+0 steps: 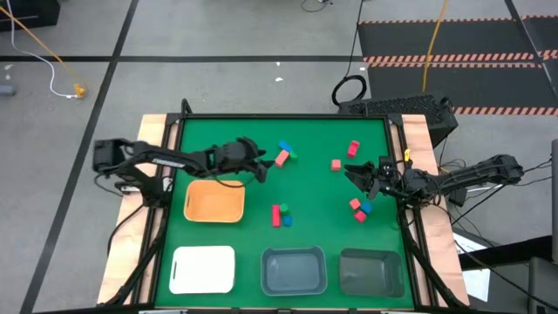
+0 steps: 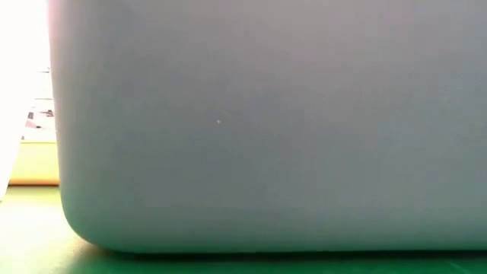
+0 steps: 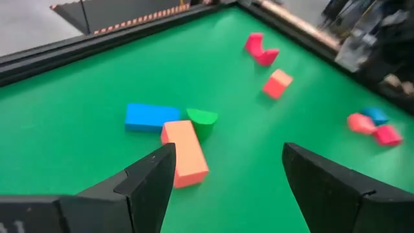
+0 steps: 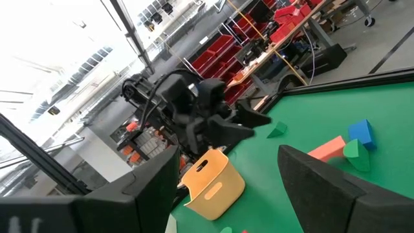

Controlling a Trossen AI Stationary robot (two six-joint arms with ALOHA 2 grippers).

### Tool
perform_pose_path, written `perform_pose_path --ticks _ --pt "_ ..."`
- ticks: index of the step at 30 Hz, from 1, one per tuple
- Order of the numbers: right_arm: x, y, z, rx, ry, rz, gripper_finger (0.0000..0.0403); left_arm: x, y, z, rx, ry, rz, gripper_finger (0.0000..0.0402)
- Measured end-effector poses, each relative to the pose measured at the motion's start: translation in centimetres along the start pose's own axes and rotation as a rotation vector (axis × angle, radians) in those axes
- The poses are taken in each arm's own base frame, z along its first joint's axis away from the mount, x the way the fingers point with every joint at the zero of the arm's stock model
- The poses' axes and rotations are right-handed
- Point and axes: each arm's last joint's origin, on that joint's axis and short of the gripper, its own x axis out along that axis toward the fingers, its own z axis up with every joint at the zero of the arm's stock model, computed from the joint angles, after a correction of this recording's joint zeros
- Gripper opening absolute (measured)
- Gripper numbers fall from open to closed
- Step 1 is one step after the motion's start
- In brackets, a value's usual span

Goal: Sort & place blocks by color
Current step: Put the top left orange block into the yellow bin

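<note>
The left gripper [image 1: 260,171] hangs with jaws spread wide and empty just short of the small pink foam bar [image 3: 185,153] it seems to be lining up on, while the right gripper [image 1: 356,177], equally wide and empty, waits among scattered red and blue blocks [image 1: 359,209].

Four trays are counted on the table: one orange tray [image 1: 214,201], one white tray [image 1: 203,269] and two grey trays [image 1: 294,270]. Six red or pink blocks [image 1: 282,158], three blue blocks [image 1: 284,146] and seemingly three green blocks [image 1: 292,154] are seen.
</note>
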Motion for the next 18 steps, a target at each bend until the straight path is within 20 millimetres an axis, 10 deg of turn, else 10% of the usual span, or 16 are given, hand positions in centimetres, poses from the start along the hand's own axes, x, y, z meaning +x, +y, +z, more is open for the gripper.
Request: perform_pose_path --ticks 18 --pt "0.0 0.0 0.0 0.0 0.0 0.0 0.0254 6.5 -0.3 -1.6 0.092 0.115 0.177 0.0282"
